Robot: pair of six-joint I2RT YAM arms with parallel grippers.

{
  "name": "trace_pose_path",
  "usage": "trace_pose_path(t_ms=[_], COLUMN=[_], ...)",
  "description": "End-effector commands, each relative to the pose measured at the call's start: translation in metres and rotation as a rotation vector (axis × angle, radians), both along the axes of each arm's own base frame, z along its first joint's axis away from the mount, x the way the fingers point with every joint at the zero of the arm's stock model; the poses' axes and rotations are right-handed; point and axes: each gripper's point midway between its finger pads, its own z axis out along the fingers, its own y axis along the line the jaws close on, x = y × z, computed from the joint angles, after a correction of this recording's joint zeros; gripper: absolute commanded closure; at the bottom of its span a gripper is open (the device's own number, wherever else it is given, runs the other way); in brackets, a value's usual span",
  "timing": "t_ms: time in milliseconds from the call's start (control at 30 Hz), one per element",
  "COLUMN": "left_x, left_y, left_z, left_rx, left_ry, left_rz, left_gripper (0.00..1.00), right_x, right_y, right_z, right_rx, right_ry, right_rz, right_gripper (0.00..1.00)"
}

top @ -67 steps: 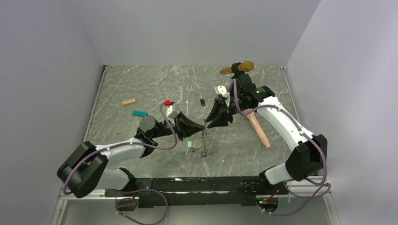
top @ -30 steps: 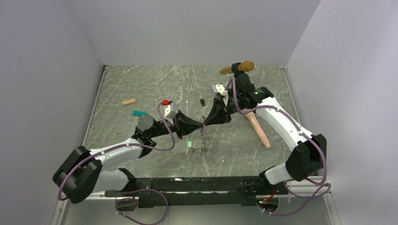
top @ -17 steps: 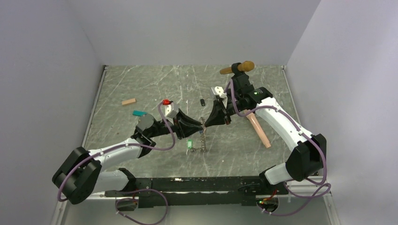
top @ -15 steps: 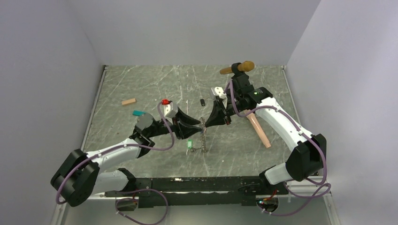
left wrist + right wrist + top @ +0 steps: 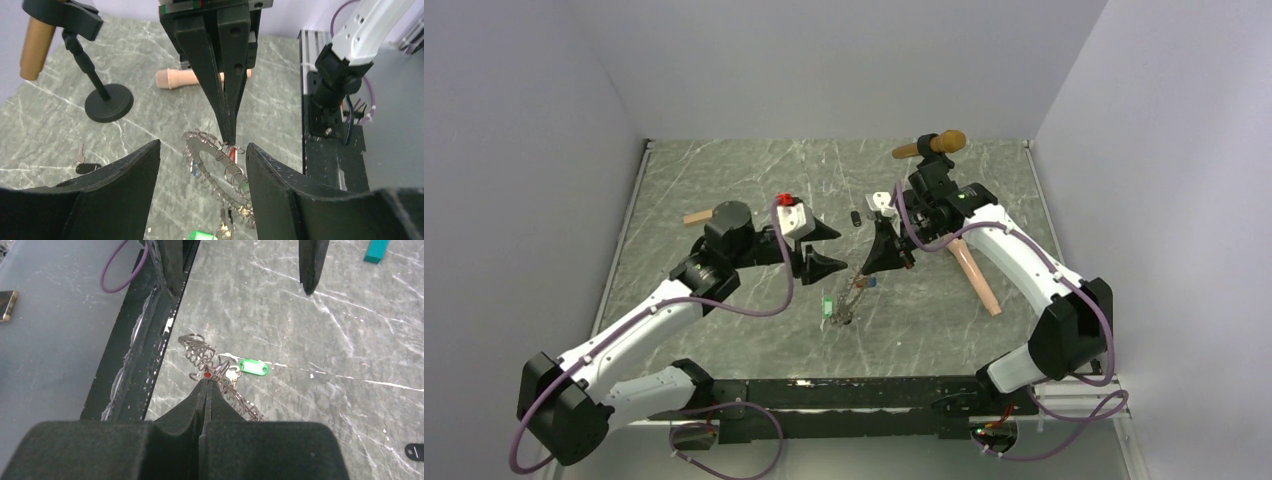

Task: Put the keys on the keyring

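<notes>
- The right jaws are pressed shut, tips pinching the upper edge of the keyring (image 5: 202, 159), a wide loop of thin grey metal chain.
- The keyring hangs slack below those tips; its lower end reaches the grey marbled desk (image 5: 724, 170).
- A small key with a green oblong plastic tag (image 5: 252, 367) lies at the loop's lower end, below the right jaws.
- The left jaws are open, facing the right tips, apart from the chain and holding nothing.

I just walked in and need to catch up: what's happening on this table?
The right pincer is shut on the top of the keyring, whose rest trails down to the table. The left pincer stands open beside it, holding nothing. A green-tagged key lies by the ring; the red-tagged key is on the ring, near the right pincer's tips.
</notes>
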Motion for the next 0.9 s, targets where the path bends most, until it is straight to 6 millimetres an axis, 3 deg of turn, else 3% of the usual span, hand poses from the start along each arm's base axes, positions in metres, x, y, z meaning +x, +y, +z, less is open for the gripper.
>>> trace_pose_path(t_ms=[0, 300, 867], left_x=[-0.007, -0.002, -0.003], left_y=[0.003, -0.010, -0.035], left_z=[-0.037, -0.035, -0.034], left_rx=[0.224, 0.310, 0.304], left_ry=[0.000, -0.077, -0.173], left_rz=[-0.049, -0.080, -0.179], left_gripper=[0.33, 0.43, 0.65], right_x=[0.002, 0.001, -0.002], right_y=[0.006, 0.007, 0.008], right_z=[0.016, 0.015, 0.016], right_rx=[0.037, 0.040, 0.050], right_ry=[-0.056, -0.051, -0.045], right_rz=[0.032, 0.038, 0.050], right_gripper=[1.00, 1.00, 1.00])
